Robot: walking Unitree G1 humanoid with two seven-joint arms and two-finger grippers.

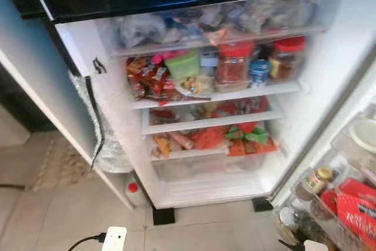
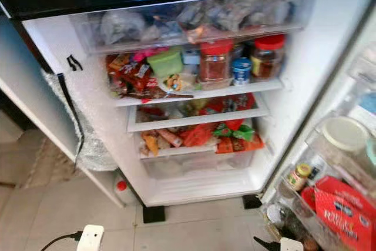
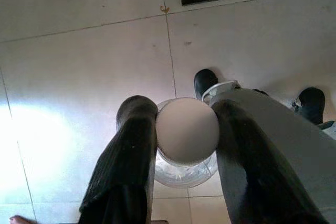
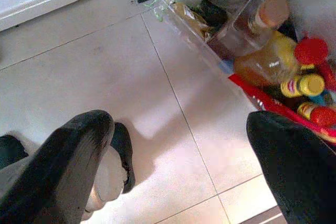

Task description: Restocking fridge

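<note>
Two ribbed black fingers of left pincer (image 3: 181,145) pinch round clear-plastic jar (image 3: 186,150); right pincer (image 4: 173,156) spread.

The left gripper (image 3: 181,182) has two long matte black fingers (image 3: 123,177), thick and rounded, with faint ribbed texture along their length and blunt tips toward twelve o'clock. The right gripper (image 4: 181,145) carries the same pair of broad black fingers (image 4: 68,166), smooth and softly glossy, rounded at the ends. Grey legs end in black rounded feet (image 3: 206,81).
</note>
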